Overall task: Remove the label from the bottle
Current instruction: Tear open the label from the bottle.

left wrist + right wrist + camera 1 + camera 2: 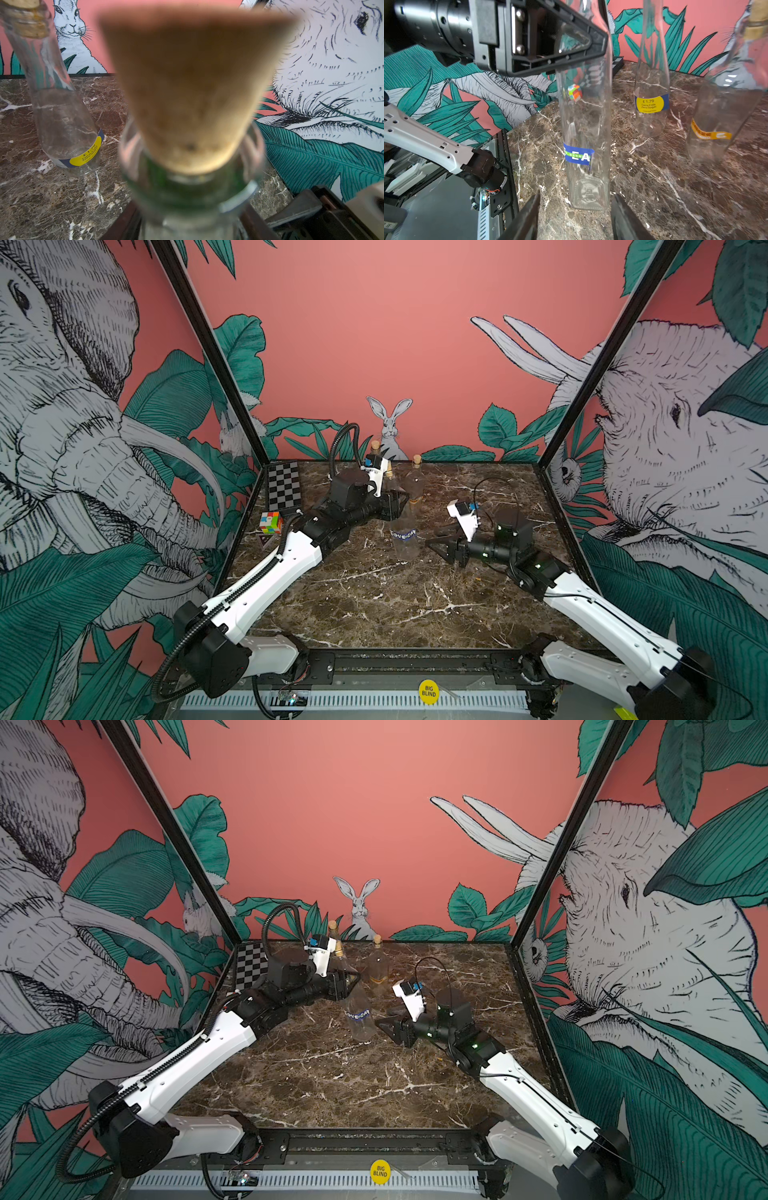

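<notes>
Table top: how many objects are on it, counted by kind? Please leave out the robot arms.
Glass bottles: 3, namely the blue-label bottle, the yellow-label bottle and the orange-label bottle
colour cube: 1
checkerboard: 1
Total: 5

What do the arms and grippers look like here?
The left arm and right arm have white shells and black joints. A ribbed black hose runs along the left; a thin black wire loops above the right. The left gripper and right gripper have black triangular frame fingers. White camera mounts with blue parts sit at both wrists.
</notes>
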### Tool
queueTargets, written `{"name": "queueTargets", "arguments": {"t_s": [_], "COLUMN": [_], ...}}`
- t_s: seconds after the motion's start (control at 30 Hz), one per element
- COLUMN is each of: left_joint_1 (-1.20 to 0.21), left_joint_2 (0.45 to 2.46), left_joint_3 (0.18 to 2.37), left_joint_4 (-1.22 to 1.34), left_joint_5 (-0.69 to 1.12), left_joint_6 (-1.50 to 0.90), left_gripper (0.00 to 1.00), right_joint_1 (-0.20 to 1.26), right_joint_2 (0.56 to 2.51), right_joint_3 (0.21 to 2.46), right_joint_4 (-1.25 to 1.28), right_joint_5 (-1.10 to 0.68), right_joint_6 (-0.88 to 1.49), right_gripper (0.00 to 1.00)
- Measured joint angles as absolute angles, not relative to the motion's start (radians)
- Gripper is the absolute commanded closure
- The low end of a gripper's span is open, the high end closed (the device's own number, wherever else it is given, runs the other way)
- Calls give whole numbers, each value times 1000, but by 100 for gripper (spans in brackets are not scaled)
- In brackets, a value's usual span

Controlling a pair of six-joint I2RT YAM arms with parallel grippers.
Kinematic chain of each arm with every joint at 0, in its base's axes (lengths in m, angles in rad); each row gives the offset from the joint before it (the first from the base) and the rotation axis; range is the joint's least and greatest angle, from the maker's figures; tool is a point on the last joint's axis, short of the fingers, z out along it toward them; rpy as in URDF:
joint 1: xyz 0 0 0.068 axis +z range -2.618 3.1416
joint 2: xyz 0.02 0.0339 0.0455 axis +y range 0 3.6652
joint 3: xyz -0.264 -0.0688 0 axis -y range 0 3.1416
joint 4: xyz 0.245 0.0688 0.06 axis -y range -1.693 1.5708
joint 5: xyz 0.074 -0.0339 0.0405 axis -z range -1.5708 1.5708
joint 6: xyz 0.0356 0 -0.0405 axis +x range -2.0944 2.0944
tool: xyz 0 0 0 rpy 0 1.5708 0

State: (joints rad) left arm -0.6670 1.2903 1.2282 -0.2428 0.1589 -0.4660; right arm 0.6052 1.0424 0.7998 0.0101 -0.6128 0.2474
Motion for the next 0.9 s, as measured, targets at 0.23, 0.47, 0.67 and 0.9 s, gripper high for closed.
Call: {"name": "queueTargets", "arguments": {"t_s": [0.23,0.47,0.67,0.9], "left_joint_1": [-672,-672,-672,-672], "left_joint_2": [1290,1290,1290,1290], "left_joint_3": [1228,1228,1228,1228], "left_joint_4": [-250,-262,-263,-263], "left_joint_5": [159,160,160,160], "left_joint_6": [-472,-474,-474,-474], "left_gripper": [100,100,100,100], "right_joint_1": [621,623,628,635], "right_joint_2": [1115,1174,1213,1240], "right_joint_3": [813,852,865,865], "right_joint_4": [36,59,71,71], "right_joint_5": [-613,-613,-613,-613], "right_joint_6": [260,263,266,271], "right_gripper": [49,52,55,60]}}
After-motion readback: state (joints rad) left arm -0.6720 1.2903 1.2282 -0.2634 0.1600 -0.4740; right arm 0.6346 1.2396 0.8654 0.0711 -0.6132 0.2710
